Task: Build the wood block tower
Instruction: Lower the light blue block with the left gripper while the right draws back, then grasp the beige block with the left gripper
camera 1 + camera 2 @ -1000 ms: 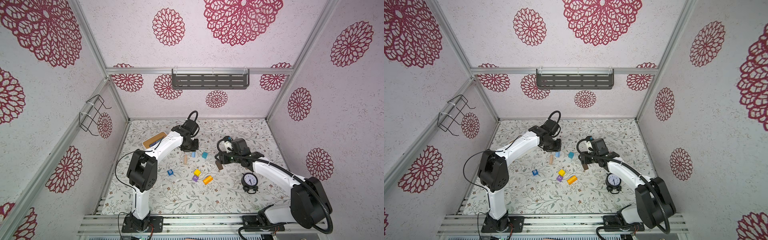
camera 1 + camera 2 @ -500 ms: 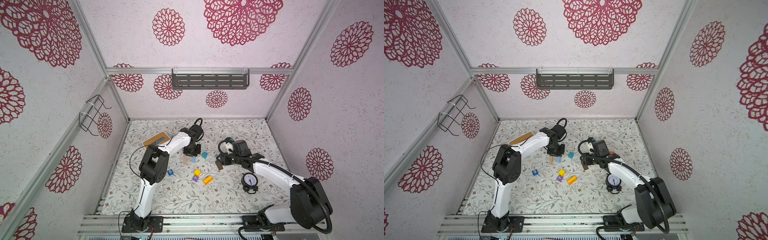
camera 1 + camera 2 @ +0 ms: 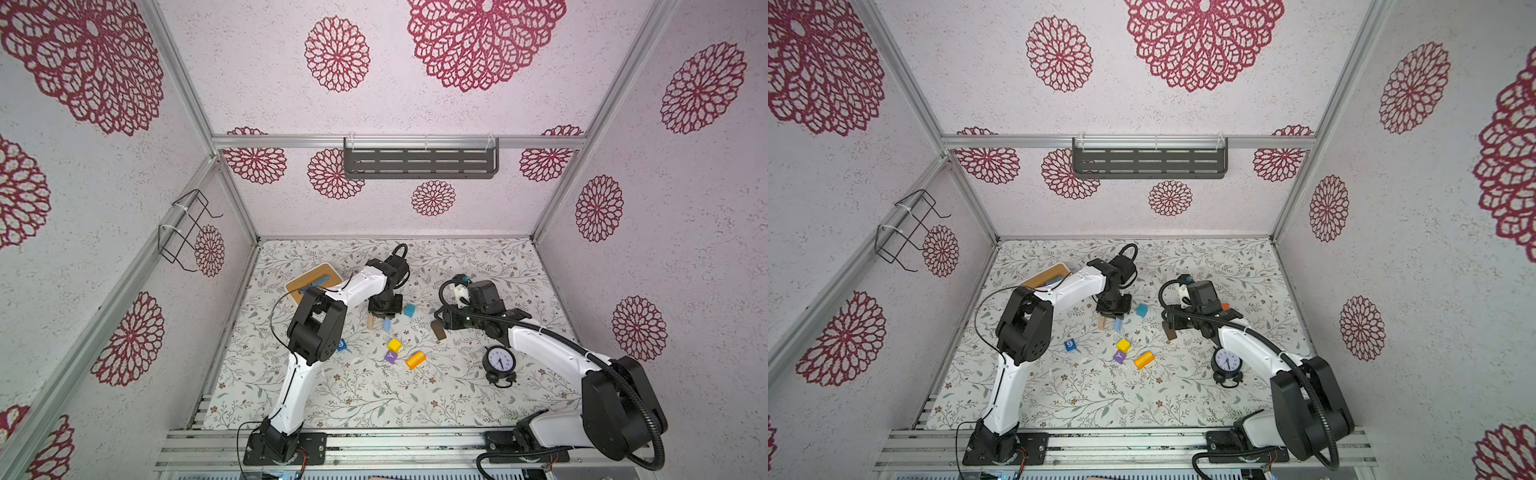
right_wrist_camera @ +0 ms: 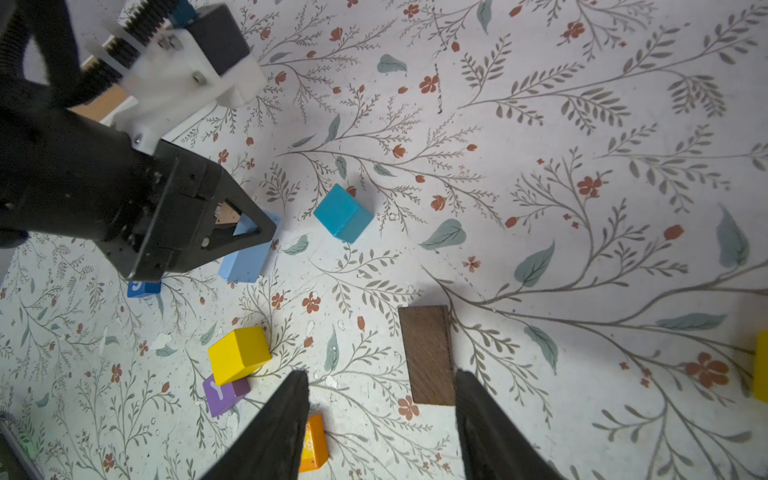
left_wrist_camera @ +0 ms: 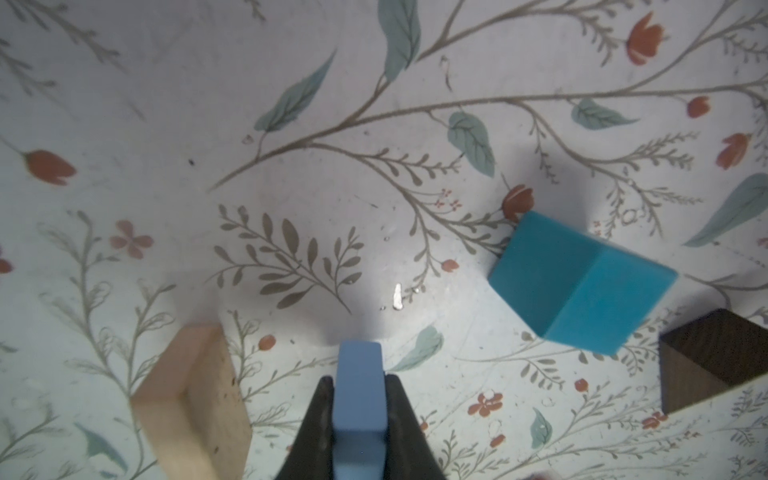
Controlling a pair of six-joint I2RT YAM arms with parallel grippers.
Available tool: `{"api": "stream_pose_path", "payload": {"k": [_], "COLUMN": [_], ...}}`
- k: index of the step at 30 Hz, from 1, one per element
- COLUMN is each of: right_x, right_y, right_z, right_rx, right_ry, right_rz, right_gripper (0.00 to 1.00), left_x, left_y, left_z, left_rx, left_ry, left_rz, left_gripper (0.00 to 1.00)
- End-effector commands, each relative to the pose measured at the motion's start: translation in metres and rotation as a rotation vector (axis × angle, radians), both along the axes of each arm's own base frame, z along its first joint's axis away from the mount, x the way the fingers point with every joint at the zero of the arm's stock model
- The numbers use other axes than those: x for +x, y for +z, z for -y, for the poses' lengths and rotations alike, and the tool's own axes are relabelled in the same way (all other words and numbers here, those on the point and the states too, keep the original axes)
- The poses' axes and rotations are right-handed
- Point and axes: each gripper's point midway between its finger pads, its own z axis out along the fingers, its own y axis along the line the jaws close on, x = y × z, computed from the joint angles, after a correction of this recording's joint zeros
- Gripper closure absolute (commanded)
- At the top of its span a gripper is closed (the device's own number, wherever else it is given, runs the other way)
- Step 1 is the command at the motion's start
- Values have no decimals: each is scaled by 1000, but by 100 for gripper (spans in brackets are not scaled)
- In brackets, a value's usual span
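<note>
**A:** What is in view?

**B:** A flower-patterned table [image 3: 374, 399] inside a walled booth. A left arm [image 3: 303, 374] and a right arm [image 3: 548, 345] reach in from its near edge. No tower stands yet. The wood blocks [image 3: 394, 345] lie singly, scattered around the middle of the table. The left pincer [image 5: 359, 386] is clamped on the narrow sides of a light blue bar [image 4: 249, 257]. I cannot tell whether the bar's lower end touches the table. The right pincer [image 4: 381, 376] is about half open and empty, above a dark brown bar [image 4: 428, 353] lying flat.

**A:** What could go wrong?

**B:** My judgement: the light blue bar hangs just beside a tan block [image 5: 195, 395] and near a teal cube [image 4: 343, 214]. Swinging it low could knock either one. The brown bar lies close to one finger rather than centred in the gap, so closing could shove it askew.

**A:** And the counts?

**B:** One table, two arms, one white box with a wooden lid [image 3: 313, 282] and one black alarm clock [image 3: 500, 359]. Both top views show eight blocks:
- two bars
- one tan block
- one orange cylinder [image 3: 415, 360]
- four cubes: teal, a yellow cube [image 4: 239, 353], a purple "Y" cube [image 4: 224, 395] and a blue "9" cube [image 3: 1070, 344]

A yellow shape [image 4: 762, 365] at the rim of the right wrist view may be a ninth block. I cannot tell.
</note>
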Motion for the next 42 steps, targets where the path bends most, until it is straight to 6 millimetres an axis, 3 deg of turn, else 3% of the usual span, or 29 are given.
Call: {"api": "stream_pose_path", "payload": {"k": [1,11,24,28,34,39,42], "right_x": [4,3,0,-2,-5,-8,-11], "right_y": [17,16,22,26,38,49,48], "right_z": [-3,-4,-5,-5,-3,0,5], "right_rx": [49,73,89,91,91,74,29], "right_ry": [-4,-1,8,16,30,29,28], "right_rz": [42,36,51,62,88,100,80], "right_gripper": [41,41,36,31,22,19,19], "left_x": [4,9,9,9,14,21,24], "left_y": [0,-4,-6,-3,17,54,84], "left_z": [-2,-5,-4,-2,-1,-3,-8], "left_rx": [38,60,62,53,43,19,15], "left_ry": [7,10,19,11,5,6,12], "left_rz": [9,10,-1,-1,39,125,193], "left_gripper": [90,90,75,62,40,7,3]}}
